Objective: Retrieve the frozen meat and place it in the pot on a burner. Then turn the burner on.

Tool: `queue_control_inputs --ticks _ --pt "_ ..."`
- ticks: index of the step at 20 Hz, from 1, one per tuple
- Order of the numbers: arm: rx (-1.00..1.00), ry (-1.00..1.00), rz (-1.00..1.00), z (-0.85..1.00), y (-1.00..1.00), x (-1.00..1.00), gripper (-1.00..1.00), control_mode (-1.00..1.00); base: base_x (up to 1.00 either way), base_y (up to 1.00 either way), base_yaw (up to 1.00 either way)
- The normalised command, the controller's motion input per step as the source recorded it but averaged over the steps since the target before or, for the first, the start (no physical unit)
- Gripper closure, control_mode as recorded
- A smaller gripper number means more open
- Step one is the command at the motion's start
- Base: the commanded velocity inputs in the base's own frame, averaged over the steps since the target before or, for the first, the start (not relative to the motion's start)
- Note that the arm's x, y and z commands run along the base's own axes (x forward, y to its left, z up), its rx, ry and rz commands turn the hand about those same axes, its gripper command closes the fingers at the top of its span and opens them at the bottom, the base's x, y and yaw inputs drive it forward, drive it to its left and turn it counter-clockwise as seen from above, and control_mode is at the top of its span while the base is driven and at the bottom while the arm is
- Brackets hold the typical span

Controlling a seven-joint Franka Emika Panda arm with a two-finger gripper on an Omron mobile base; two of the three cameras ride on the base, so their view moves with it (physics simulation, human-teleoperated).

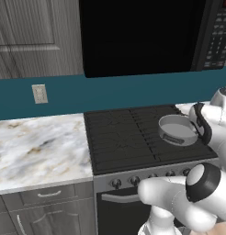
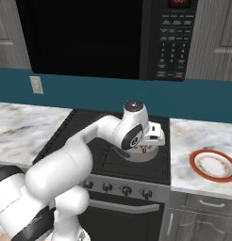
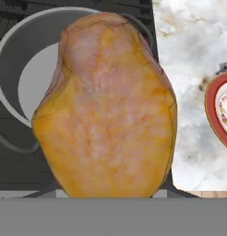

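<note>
On the dark cooktop (image 1: 133, 137) the pot (image 1: 177, 129) sits on a right-hand burner (image 1: 177, 144), and the gripper (image 2: 145, 149) hangs over it — jaws pinching the frozen meat (image 3: 106, 110) — apparently poised to drop it in.

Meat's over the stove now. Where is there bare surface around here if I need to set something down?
Widest free patch: the marble counter left of the black gas cooktop, bounded behind by the teal wall. The cooktop's left grates are bare too. Crowded on the right: the shallow grey metal pot, the arm above it, and the red-rimmed white plate on the narrower right counter.
</note>
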Motion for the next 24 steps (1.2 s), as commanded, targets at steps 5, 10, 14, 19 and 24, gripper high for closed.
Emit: queue_control_inputs --ticks 5,10,14,19,24 --pt "0.00 0.01 0.00 0.04 0.18 0.32 1.00 -1.00 0.00 0.00 0.00" --pt "0.00 0.02 0.00 0.00 0.05 0.45 1.00 -1.00 0.00 0.00 0.00" --pt "0.00 0.03 0.00 -0.03 0.09 0.54 1.00 -1.00 0.00 0.00 0.00" --pt "0.00 0.05 0.00 -0.04 0.09 0.44 1.00 -1.00 0.00 0.00 0.00" --pt "0.00 0.07 0.00 -0.21 0.01 0.22 1.00 -1.00 0.00 0.00 0.00"
